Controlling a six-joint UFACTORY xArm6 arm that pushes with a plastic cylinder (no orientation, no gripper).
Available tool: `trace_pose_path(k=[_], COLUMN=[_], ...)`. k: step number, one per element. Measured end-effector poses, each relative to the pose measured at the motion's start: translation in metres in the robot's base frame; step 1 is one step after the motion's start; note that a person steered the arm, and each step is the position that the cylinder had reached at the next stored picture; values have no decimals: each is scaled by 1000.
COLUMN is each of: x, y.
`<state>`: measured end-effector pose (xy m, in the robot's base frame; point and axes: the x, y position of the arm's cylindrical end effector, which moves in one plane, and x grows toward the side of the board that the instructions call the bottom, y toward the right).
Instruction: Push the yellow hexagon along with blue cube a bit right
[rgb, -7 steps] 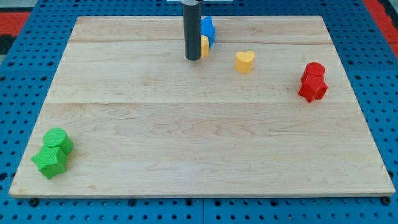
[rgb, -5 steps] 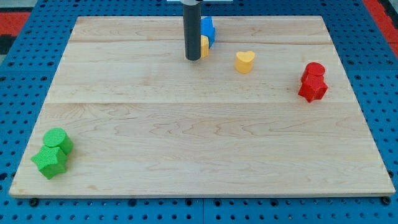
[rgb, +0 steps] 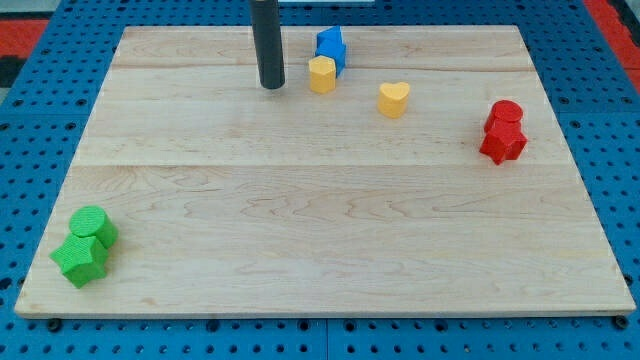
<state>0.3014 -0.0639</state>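
The yellow hexagon sits near the view's top, midway from left to right, on the wooden board. The blue cube touches it just above and to its right. My tip stands to the left of the yellow hexagon, apart from it by a clear gap. The dark rod rises straight up out of the view's top.
A yellow heart lies right of the hexagon. Two red blocks sit together at the view's right. Two green blocks sit together at the view's bottom left.
My tip has moved left, away from the yellow hexagon it stood against. The hexagon and blue cube now show fully. The blocks have not visibly moved.
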Motion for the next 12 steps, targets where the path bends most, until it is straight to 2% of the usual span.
trace_pose_path(k=[6, 11, 12], x=[-5, -5, -5], y=[36, 41, 23])
